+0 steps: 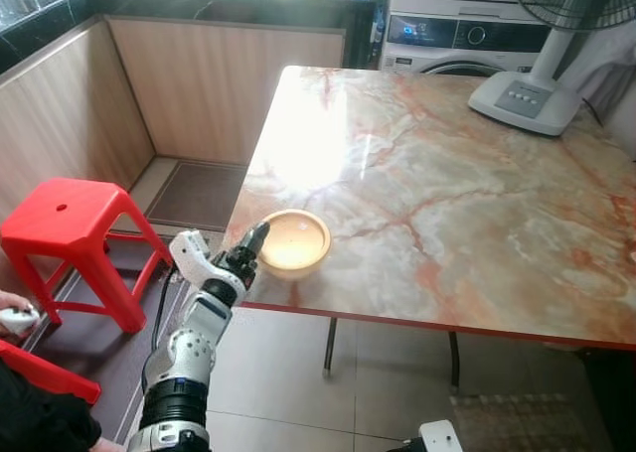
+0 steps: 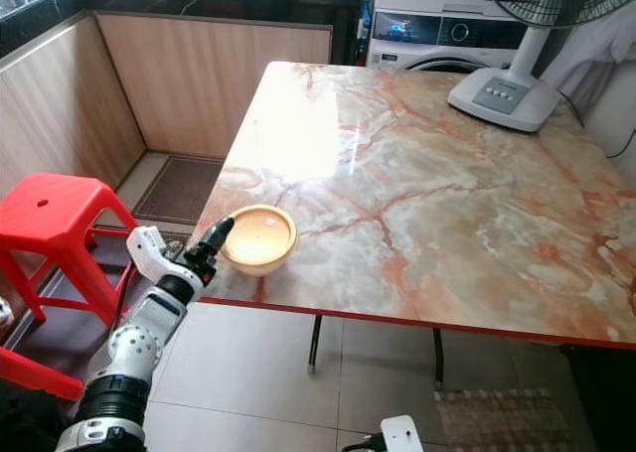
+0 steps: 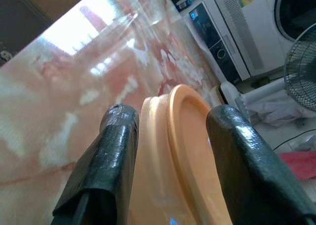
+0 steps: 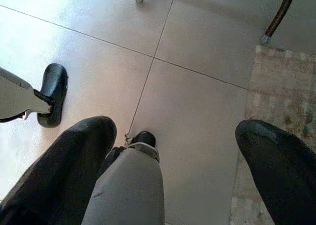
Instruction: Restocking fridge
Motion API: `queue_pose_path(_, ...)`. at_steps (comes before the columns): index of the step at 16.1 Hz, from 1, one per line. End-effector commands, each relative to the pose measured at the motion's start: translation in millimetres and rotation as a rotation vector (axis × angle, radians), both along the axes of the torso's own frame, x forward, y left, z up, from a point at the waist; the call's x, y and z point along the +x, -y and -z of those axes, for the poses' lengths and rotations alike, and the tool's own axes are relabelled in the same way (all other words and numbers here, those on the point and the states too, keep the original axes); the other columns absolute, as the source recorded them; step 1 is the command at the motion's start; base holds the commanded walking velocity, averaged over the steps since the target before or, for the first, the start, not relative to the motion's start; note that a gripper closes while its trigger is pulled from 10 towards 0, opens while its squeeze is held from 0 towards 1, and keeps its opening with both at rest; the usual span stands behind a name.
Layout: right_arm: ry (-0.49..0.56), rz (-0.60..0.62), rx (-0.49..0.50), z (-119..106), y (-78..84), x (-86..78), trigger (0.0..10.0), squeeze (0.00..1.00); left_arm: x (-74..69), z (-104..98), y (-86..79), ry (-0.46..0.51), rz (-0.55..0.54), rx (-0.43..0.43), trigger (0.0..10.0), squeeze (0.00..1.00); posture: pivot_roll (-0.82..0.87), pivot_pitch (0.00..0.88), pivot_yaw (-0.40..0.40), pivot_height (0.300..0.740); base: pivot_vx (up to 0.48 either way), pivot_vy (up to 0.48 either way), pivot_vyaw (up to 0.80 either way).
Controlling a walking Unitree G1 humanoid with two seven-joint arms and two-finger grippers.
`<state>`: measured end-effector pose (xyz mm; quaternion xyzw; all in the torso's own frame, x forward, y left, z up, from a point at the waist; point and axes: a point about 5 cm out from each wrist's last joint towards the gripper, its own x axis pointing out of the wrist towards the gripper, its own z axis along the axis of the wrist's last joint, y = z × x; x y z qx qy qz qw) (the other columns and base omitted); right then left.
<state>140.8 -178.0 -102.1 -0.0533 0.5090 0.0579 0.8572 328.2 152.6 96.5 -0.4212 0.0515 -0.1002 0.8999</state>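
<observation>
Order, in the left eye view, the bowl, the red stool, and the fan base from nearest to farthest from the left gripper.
1. Bowl: at the left gripper, its rim between the fingers.
2. Red stool: on the floor, to the robot's left.
3. Fan base: far right corner of the table.

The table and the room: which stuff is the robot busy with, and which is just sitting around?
Busy with:
- round orange plastic bowl at the marble table's near edge
- left gripper, open, fingers astride the bowl's rim

Just sitting around:
- white standing fan
- red plastic stool
- white washing machine
- right gripper, idle above the floor
</observation>
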Motion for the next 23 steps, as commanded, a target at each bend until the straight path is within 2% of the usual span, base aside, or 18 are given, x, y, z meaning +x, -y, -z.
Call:
queue_pose_path(1,-0.004,0.001,-0.004,0,1.8,-1.0,10.0,0.0,-0.6,5,0.8,-0.026,-0.002,0.006,10.0,0.0,0.02,0.0,-0.05,0.74,0.0,0.0,0.0)
queue_pose_path(6,-0.001,0.013,-0.001,0,1.0,-0.9,10.0,0.0,9.6,7,2.9,-0.042,-0.003,0.029,10.0,0.0,0.01,0.0,-0.043,0.74,0.0,0.0,0.0)
queue_pose_path(7,0.0,0.014,0.0,0,0.7,-0.8,10.0,0.0,12.7,5,2.7,-0.037,-0.006,0.032,10.0,1.0,0.01,0.0,-0.044,0.74,0.0,0.0,0.0)
queue_pose_path(10,-0.001,0.014,0.001,0,0.4,-0.7,10.0,0.0,16.8,2,4.0,-0.028,0.0,0.046,10.0,1.0,0.01,0.0,-0.042,0.74,0.0,0.0,0.0)
queue_pose_path(11,0.0,0.014,0.001,0,0.2,-0.7,10.0,0.0,18.9,1,6.2,-0.022,0.01,0.051,10.0,0.0,0.01,0.0,-0.042,0.74,0.0,0.0,0.0)
queue_pose_path(17,0.0,0.017,-0.002,0,0.5,-1.2,10.0,0.0,24.6,0,17.5,-0.018,0.067,0.021,10.0,0.0,0.01,0.0,-0.041,0.74,0.0,0.0,0.0)
queue_pose_path(22,-0.001,0.016,-0.005,1,0.5,-1.9,10.0,0.0,26.0,3,22.1,-0.035,0.106,0.054,10.0,0.0,0.01,0.0,-0.039,0.74,0.0,0.0,0.0)
queue_pose_path(23,-0.002,0.015,-0.006,1,0.5,-1.9,10.0,0.0,26.3,4,21.6,-0.039,0.104,0.055,5.0,0.0,0.01,0.0,-0.04,0.74,0.0,0.0,0.0)
